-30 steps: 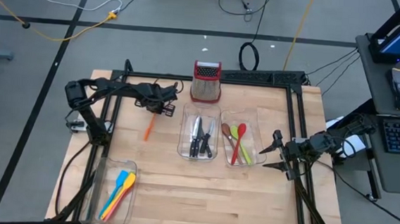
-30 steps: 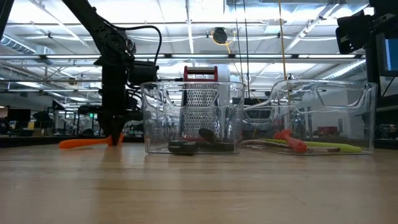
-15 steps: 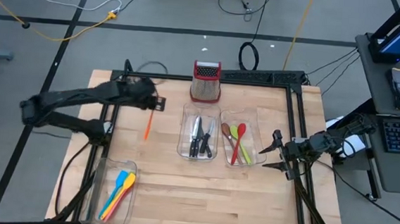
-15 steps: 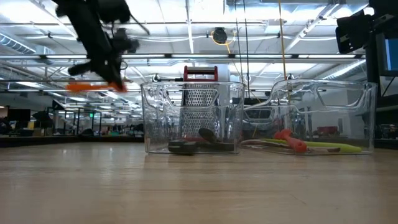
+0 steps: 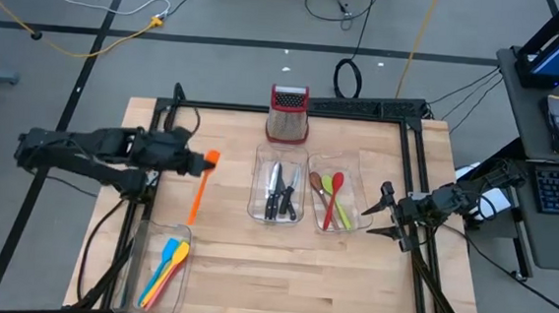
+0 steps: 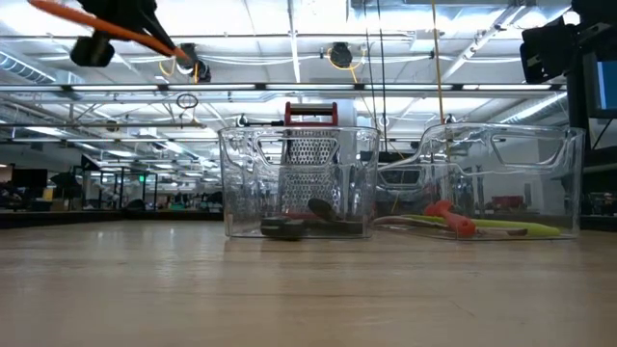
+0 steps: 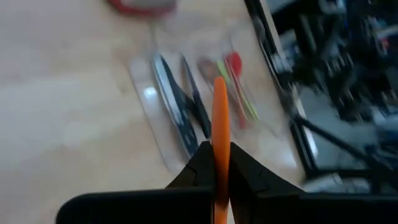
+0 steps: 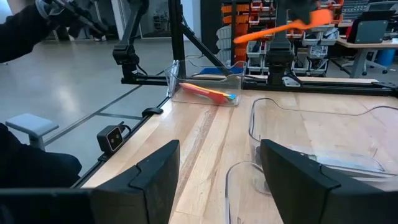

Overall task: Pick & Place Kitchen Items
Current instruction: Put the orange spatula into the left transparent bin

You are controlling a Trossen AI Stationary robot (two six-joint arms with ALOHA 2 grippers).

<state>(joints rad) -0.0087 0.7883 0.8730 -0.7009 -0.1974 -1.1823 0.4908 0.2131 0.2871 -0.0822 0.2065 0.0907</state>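
Your orange spatula (image 5: 199, 185) is a slim one-piece plastic utensil: a long thin handle ending in a short, squarish blade, all the same bright orange. It is off the wood entirely, held in the air over the left part of the table (image 5: 282, 265), well clear of the trays. From above, the blade end sits at the left gripper (image 5: 196, 161) and the handle slants away from it toward the near edge; in the low view the spatula (image 6: 101, 27) shows as a tilted orange bar high up at the picture's top left. Your left gripper is clamped tight on it, and the left wrist view shows the two dark fingers (image 7: 239, 171) pressed against either side of the orange shaft (image 7: 220, 121), which runs straight out between them. Below and beyond it lie the middle clear tray with black-handled knives (image 5: 279, 189) and, beside that, the tray with red and green spoons (image 5: 332, 198). A third clear tray near the front left corner holds the spatulas already there, blue, yellow and pink among them (image 5: 164, 269). The red-topped grater (image 5: 288, 116) stands at the far edge. Your right gripper (image 5: 383, 215) waits near the right edge of the table, jaws partly open and holding nothing.
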